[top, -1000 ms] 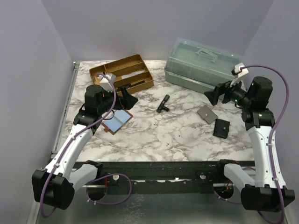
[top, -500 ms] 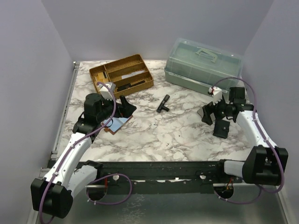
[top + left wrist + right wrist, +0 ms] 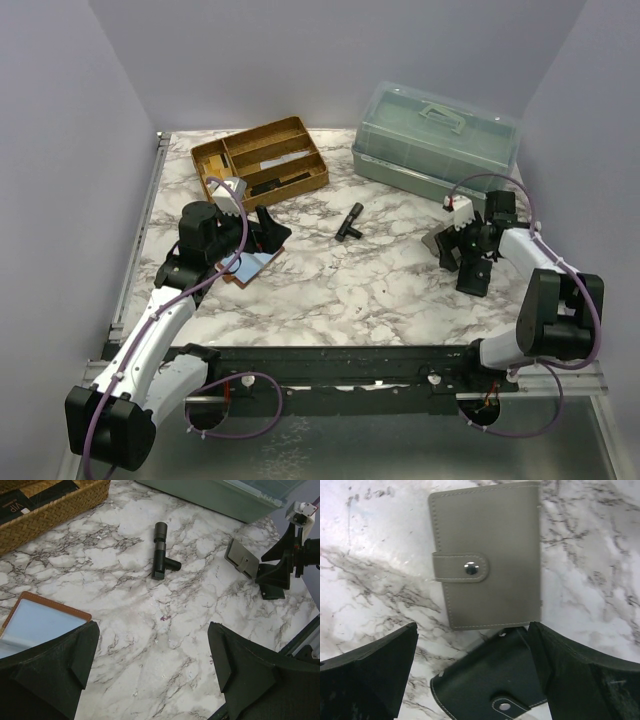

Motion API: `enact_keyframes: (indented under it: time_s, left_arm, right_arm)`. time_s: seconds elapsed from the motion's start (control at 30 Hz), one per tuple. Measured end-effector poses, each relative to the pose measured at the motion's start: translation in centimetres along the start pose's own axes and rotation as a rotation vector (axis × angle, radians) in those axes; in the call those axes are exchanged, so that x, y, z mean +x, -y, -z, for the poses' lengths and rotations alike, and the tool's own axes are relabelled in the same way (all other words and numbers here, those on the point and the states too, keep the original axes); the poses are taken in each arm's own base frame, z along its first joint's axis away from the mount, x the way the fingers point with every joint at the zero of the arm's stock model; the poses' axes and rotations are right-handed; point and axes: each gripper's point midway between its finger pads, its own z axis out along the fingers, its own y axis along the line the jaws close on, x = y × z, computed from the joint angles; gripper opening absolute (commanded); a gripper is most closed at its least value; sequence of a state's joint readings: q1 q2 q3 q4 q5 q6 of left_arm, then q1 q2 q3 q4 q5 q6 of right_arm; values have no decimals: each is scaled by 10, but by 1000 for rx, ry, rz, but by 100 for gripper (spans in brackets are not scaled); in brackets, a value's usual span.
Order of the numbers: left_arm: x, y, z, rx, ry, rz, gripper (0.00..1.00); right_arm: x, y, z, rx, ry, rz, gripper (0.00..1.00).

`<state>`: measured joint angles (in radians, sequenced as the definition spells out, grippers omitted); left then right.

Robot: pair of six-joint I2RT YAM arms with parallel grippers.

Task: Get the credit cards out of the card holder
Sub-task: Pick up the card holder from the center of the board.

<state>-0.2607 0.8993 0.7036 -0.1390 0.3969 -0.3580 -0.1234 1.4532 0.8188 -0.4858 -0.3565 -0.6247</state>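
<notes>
Beneath your wide-open left gripper (image 3: 152, 667), the credit cards (image 3: 40, 625) are lying unremoved in the spread card holder (image 3: 55, 609); your right gripper (image 3: 472, 672), equally wide, is hanging over a shut black holder (image 3: 490, 555).

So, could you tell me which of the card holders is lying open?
The brown holder, spread showing a light-blue card; the grey holder and black holder are snapped shut.
</notes>
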Motion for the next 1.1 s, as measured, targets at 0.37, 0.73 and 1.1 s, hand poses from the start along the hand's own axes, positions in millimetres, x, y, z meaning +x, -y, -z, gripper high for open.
enact_keyframes:
  time_s: [0.37, 0.73, 1.1]
  left_arm:
    - [0, 0, 0, 0, 0, 0, 99]
    - [0, 0, 0, 0, 0, 0, 98]
    - [14, 12, -6, 93, -74, 38, 98]
  right_arm:
    - [-13, 33, 1, 13, 90, -69, 94]
    - [-5, 28, -25, -60, 78, -83, 79]
    - [-22, 11, -23, -151, 152, -56, 10]
